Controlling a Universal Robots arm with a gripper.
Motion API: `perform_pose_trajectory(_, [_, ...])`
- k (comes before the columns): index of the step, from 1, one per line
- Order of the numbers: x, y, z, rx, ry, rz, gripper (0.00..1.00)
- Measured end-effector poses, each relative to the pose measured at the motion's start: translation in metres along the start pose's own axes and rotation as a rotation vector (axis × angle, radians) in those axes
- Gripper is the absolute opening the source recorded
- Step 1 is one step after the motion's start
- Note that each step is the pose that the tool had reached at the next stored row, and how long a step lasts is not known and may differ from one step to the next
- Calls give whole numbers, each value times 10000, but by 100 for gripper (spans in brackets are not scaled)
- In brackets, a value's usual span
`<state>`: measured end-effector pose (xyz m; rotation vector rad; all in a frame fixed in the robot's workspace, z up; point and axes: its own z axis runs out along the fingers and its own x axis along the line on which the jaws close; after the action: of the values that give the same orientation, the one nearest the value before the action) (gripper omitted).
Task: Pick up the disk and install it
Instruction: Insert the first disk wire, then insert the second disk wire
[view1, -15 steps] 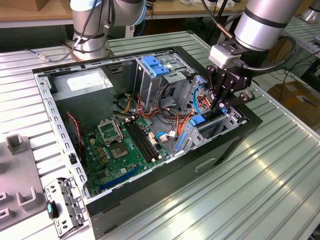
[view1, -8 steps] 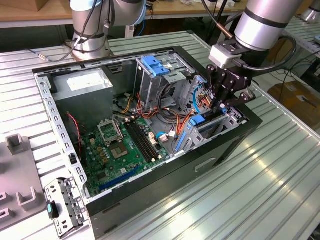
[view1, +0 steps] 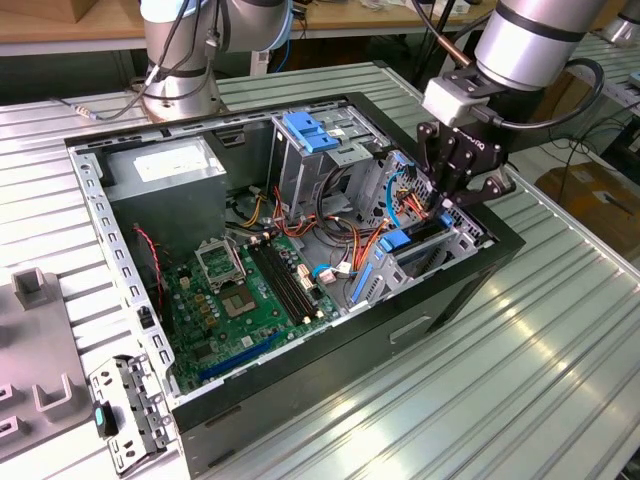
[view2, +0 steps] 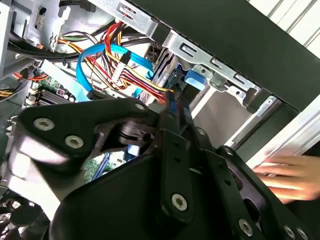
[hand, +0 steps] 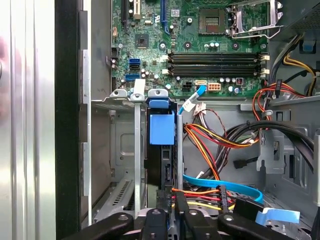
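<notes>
The disk (hand: 160, 165) stands on edge in a slot of the drive bay (hand: 122, 150), at the corner of the open computer case (view1: 130, 300) on the exterior view's right. Its blue plastic rail (hand: 161, 127) faces the motherboard, and the blue rail end (view1: 400, 243) also shows in the exterior view. My gripper (view1: 452, 212) reaches down into that bay. Its fingers (hand: 176, 202) sit close together, part open, at the disk's near end beside the thin metal divider. I cannot tell whether they touch the disk. In the second wrist view the gripper (view2: 172, 107) points at the bay's blue parts.
Orange, red and blue cables (hand: 220, 145) crowd the space beside the bay. The motherboard (view1: 240, 290), a grey power supply box (view1: 165, 170) and a metal cage with a blue handle (view1: 310, 130) fill the case. A loose metal bracket (view1: 130, 410) lies on the table. A blurred hand (view2: 290, 175) shows outside the case.
</notes>
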<state>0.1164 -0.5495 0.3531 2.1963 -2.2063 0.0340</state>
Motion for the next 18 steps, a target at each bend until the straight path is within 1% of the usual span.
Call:
perform_pose_trajectory(2, [0,0,-1,1,1,0,11])
perform_pose_trajectory(18, [0,5,-1,11,-1,2,11])
